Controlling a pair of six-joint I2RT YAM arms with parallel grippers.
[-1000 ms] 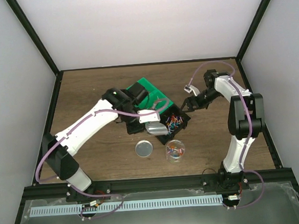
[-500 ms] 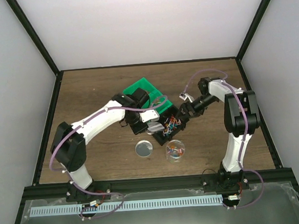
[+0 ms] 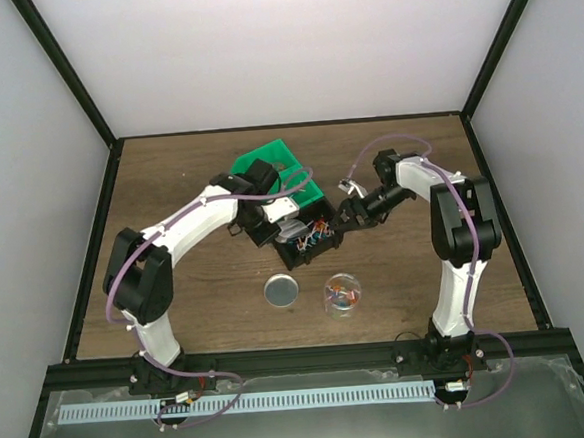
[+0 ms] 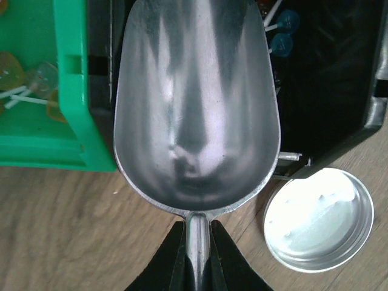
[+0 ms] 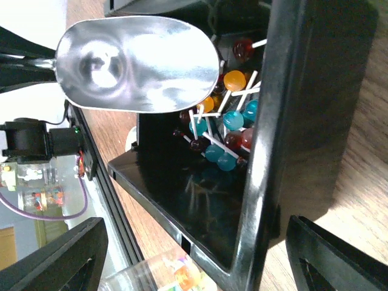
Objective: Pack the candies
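Empty scoop over the black bin, right claw straddling the bin wall.
Left gripper (image 4: 197, 257) is pinched tight on the handle of the metal scoop (image 4: 197, 103), whose bowl is empty and hangs over the edge between the green bin (image 4: 73, 91) and the black bin (image 5: 303, 91). Right gripper (image 5: 199, 242) is spread wide, one finger on either side of the black bin's wall, gripping nothing. The candies (image 5: 233, 121), lollipops, are piled in the black bin; a few are in the clear cup (image 3: 343, 294) beside the metal lid (image 4: 318, 218).
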